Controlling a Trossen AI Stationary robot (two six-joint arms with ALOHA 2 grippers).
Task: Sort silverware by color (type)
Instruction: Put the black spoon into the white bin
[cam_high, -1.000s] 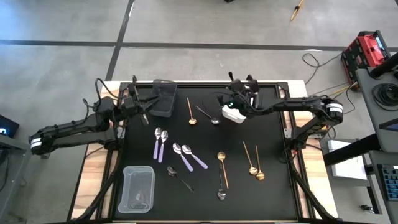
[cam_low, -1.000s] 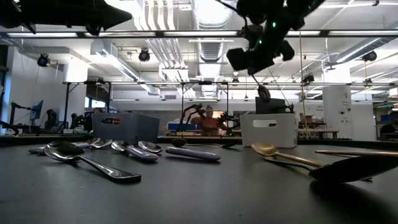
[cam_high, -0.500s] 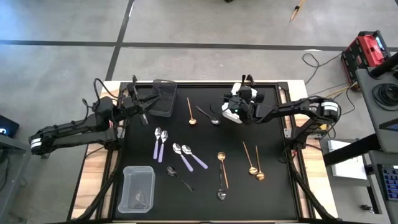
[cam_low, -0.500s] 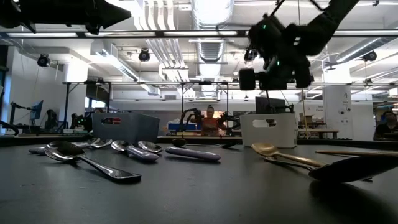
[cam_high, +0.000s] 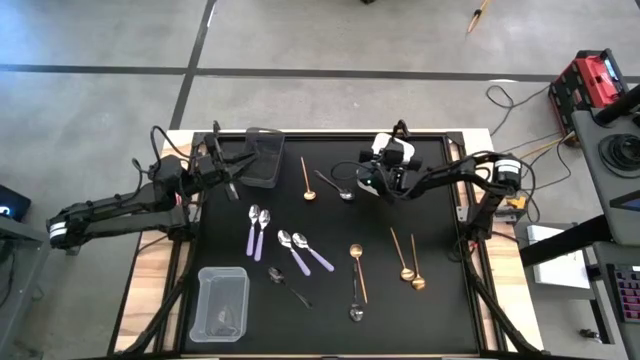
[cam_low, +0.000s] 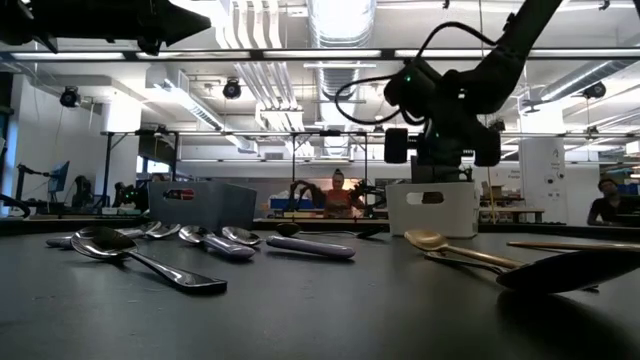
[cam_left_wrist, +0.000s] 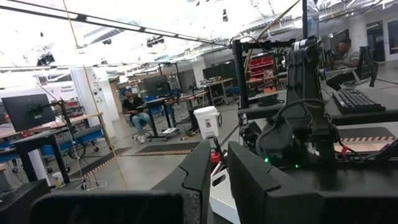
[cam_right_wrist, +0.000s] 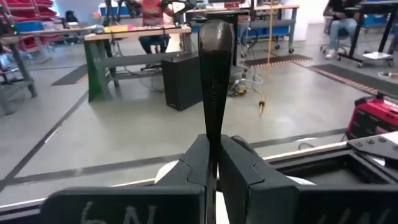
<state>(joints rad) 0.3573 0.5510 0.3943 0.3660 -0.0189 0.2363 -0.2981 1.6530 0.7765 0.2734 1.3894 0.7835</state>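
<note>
My right gripper (cam_high: 373, 178) hovers just above the white bin (cam_low: 430, 212) at the table's far middle, lying about level. It is shut on a dark spoon (cam_right_wrist: 214, 81). My left gripper (cam_high: 233, 170) waits beside the dark bin (cam_high: 262, 158) at the far left, a narrow gap between its fingers (cam_left_wrist: 219, 158) and nothing in it. On the black mat lie two pairs of lilac-handled spoons (cam_high: 255, 228) (cam_high: 304, 251), gold spoons (cam_high: 305, 180) (cam_high: 407, 258) (cam_high: 357, 268) and dark spoons (cam_high: 333, 186) (cam_high: 288, 285) (cam_high: 355, 303). My right gripper pinches the dark spoon's narrow shaft (cam_right_wrist: 212, 138) between its two fingers. The fingers lie along the spoon, whose broader rounded end (cam_right_wrist: 215, 34) sticks out past the fingertips. It is lifted clear over the white bin; the part behind the fingers is hidden.
A clear bin (cam_high: 222, 303) stands at the near left corner. The mat's near right part holds the gold pair; bare mat lies between the spoon groups. Beyond the far edge are the table frame and the room with people at benches.
My right gripper has come down from high over the table to just above the white bin. It has tipped from pointing down to about level and rolled, staying shut on the dark spoon, which earlier hung below it.
</note>
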